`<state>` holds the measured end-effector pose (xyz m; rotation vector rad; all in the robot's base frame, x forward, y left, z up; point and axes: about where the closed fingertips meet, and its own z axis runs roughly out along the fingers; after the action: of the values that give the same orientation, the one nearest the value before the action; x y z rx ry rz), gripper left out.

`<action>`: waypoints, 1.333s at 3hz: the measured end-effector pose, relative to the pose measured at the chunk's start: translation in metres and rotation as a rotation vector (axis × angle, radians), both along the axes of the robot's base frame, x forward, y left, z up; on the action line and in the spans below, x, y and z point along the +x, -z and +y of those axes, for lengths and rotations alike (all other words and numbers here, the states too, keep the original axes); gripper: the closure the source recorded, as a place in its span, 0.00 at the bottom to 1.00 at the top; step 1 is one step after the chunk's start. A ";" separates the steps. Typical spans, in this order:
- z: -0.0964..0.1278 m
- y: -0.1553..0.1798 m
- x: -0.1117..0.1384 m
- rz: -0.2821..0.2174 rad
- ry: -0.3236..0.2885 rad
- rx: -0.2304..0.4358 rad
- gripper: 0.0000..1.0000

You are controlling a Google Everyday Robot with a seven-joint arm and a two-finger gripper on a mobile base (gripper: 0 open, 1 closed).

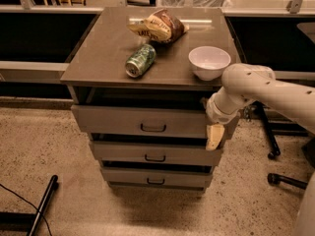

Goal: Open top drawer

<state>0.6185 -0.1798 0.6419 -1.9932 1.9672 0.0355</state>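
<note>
Cabinet (pixel 147 58): top drawer (pixel 133 121) just beside gripper (pixel 214 135)

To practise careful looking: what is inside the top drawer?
Only a dark gap shows behind the top drawer front; the cabinet top covers the inside. The claw hangs at the drawer's right end.

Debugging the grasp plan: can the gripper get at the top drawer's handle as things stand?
Probably yes. The gripper hangs at the right end of the top drawer. The handle at centre sits uncovered, and nothing stands between them along the flat front, so a sideways move should get there.
</note>
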 end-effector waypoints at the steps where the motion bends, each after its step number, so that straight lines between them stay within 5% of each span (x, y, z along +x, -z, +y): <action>1: 0.002 0.001 0.000 0.004 -0.007 -0.002 0.14; 2: 0.001 0.000 -0.005 0.017 -0.018 -0.009 0.39; 3: -0.002 -0.003 -0.013 0.039 -0.024 -0.011 0.53; 4: -0.004 -0.006 -0.020 0.057 -0.028 -0.017 0.54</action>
<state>0.5984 -0.1836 0.6476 -2.0516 1.9806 0.0833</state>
